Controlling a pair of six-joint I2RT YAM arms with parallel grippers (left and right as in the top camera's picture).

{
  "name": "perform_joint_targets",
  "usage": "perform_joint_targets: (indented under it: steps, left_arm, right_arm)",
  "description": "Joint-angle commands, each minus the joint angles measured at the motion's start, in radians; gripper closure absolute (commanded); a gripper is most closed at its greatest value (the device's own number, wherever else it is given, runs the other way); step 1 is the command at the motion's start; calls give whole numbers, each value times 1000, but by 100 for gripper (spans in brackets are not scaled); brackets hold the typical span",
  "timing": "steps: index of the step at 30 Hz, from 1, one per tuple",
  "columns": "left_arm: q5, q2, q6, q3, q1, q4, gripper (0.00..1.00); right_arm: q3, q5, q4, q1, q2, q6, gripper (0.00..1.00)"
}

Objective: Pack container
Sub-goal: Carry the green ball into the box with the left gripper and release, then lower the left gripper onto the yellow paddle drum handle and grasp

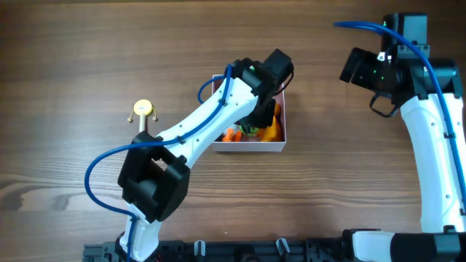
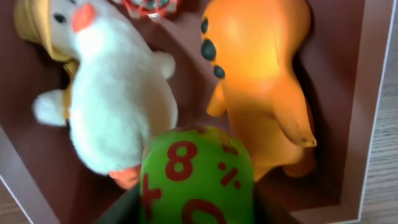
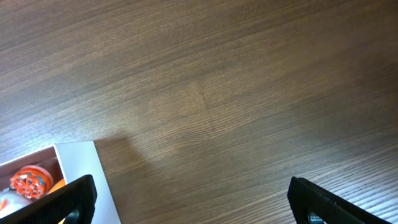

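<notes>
**Left arm deep in the box.** Your left gripper [image 2: 196, 208] is down inside the small square open-top container [image 1: 251, 148]. The container sits near the middle of the worktop [image 1: 65, 58], a little towards its far edge. Its thin outer walls are white, and the left wrist view shows its dusty pink inside up close.

In that view the gripper's dark fingers [image 2: 121, 210] press on either side of a green rounded toy [image 2: 193, 168] printed with a red 8 and other red signs. Beside it in the container lies a white plush bird [image 2: 118, 99] with an orange beak and a yellow cap. A glossy orange rubber animal [image 2: 261, 74] with dark spots lies near the wall on the right of that view. A red and white ridged toy [image 2: 148, 5] is cut off by the top of the frame.

From overhead, your left arm covers most of the container. Only some orange and a bit of green show near its near wall, and the gripper itself is partly visible.

Your right gripper [image 3: 191, 190] hangs over bare worktop towards the right edge. Its fingers are spread wide, with only their tips in view, and one corner of the container enters the right wrist view.

A small yellow round-headed toy [image 1: 143, 110] stands apart from the container, towards the left edge. It is too small for you to make out what it is.
</notes>
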Motion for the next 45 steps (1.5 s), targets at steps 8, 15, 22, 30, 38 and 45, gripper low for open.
perform_joint_targets:
  steps: [8,15,22,30,38,45]
  left_arm:
    - [16,9,-7,-6,-3,-28,14]
    - [16,-29,-7,8,16,-37,10]
    - [-69,-275,70,43,224,-213,7]
    - [-70,-384,193,18,554,-320,10]
    - [-65,-384,230,-251,712,-179,10]
    - [72,-384,309,-531,775,119,10]
  right_arm:
    - [2,-8,3,0,7,8,0]
    - [2,-8,3,0,7,8,0]
    - [2,-8,3,0,7,8,0]
    - [2,-8,3,0,7,8,0]
    - [2,-8,3,0,7,8,0]
    - [2,-8,3,0,7,8,0]
